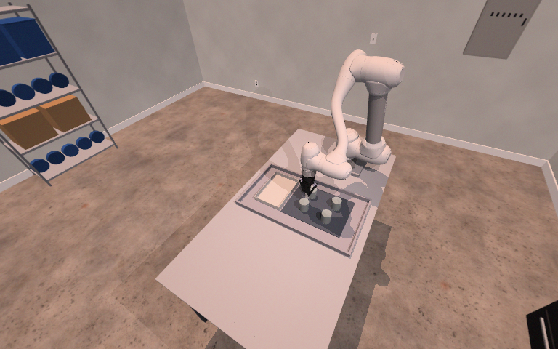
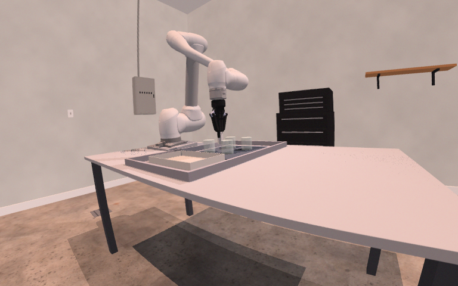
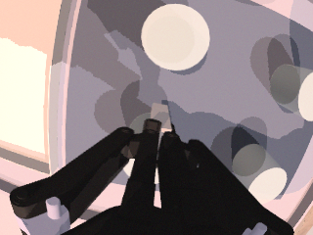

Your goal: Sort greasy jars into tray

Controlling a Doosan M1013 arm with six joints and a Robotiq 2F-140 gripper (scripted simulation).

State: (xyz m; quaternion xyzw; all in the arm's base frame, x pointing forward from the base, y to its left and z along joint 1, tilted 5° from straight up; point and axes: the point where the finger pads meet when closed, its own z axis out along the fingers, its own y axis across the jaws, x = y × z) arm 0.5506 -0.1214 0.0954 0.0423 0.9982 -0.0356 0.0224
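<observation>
My gripper (image 1: pixel 306 195) (image 2: pixel 219 139) (image 3: pixel 157 116) is shut and empty, pointing down between two jars at the tray end of the dark mat (image 1: pixel 308 217) (image 3: pixel 210 93). One pale jar (image 1: pixel 304 205) (image 2: pixel 227 146) (image 3: pixel 175 37) stands apart from the fingertips. A second jar (image 1: pixel 313 193) (image 2: pixel 209 145) is partly hidden behind the fingers in the wrist view; I cannot tell whether they touch it. Two more jars, one (image 1: pixel 336 203) nearer the arm's base and one (image 1: pixel 325 217) (image 2: pixel 245 143) farther out, stand upright at the mat's other end. The cream tray (image 1: pixel 276 191) (image 2: pixel 169 162) holds no jar.
A low raised border (image 1: pixel 302 231) (image 2: pixel 206 171) surrounds the tray and mat on the table (image 1: pixel 255 263) (image 2: pixel 321 188). The tray's rim stands close beside the mat. The arm's base (image 1: pixel 372 152) (image 2: pixel 170 129) is at the back of the table.
</observation>
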